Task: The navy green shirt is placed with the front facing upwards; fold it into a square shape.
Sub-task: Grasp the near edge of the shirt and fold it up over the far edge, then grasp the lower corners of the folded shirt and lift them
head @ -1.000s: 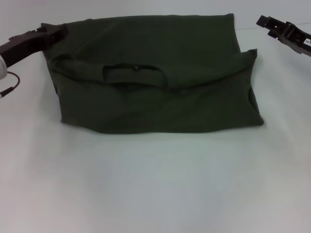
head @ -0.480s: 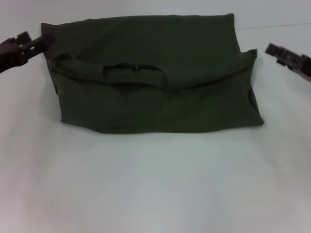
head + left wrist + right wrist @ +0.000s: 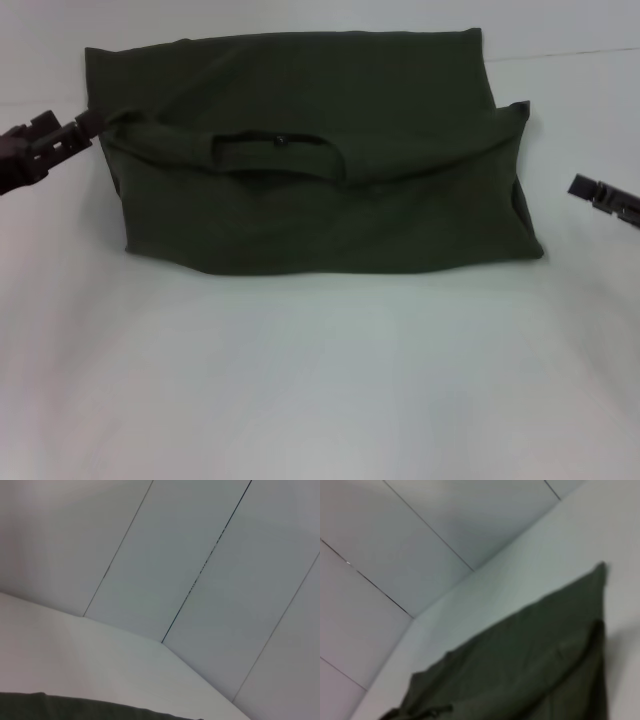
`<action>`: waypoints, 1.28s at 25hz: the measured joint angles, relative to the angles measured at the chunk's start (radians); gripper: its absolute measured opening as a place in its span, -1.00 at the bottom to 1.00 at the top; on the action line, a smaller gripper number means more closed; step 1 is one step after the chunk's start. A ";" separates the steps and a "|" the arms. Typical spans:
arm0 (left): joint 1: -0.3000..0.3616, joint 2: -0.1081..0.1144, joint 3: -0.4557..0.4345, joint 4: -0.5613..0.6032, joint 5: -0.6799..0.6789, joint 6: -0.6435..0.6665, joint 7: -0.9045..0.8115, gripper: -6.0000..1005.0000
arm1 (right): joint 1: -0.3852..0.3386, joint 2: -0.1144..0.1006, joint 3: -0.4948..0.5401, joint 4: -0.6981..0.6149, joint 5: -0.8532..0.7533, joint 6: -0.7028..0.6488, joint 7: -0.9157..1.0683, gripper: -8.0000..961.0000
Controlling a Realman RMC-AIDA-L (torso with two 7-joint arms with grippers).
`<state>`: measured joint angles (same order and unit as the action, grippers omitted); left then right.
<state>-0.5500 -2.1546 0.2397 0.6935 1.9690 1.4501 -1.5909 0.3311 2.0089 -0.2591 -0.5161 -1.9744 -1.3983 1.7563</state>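
Dark olive green shirt (image 3: 310,165) folded into a wide band on the white table (image 3: 320,380), long axis running left to right. Left gripper (image 3: 70,135) just beside its left end, nearer than right gripper (image 3: 600,195), off the right end. Left jaws open; jaw state on the right impossible to tell.

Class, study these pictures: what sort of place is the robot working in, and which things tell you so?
Probably a lab or test bench: a plain white table, bare panelled walls, and only a folded green shirt between the left tool and right tool.
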 joint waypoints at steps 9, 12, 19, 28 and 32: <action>0.009 -0.004 0.020 -0.016 0.008 -0.007 0.004 0.90 | 0.005 -0.003 -0.003 0.004 -0.100 0.086 0.049 0.81; 0.009 -0.004 0.021 -0.019 0.008 -0.008 0.005 0.90 | 0.010 -0.004 -0.004 0.010 -0.101 0.095 0.050 0.80; 0.008 -0.005 0.021 -0.020 0.008 -0.011 0.014 0.90 | 0.031 0.000 -0.029 0.012 -0.102 0.083 0.051 0.78; 0.005 0.000 0.024 -0.010 0.013 0.001 -0.006 0.90 | 0.039 -0.023 -0.037 -0.004 -0.099 -0.003 0.125 0.66; 0.011 0.002 0.047 0.002 0.019 0.003 -0.038 0.90 | 0.050 -0.059 -0.044 -0.009 -0.101 -0.048 0.195 0.66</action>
<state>-0.5386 -2.1528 0.2863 0.6953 1.9883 1.4533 -1.6291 0.3810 1.9501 -0.3030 -0.5247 -2.0757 -1.4468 1.9517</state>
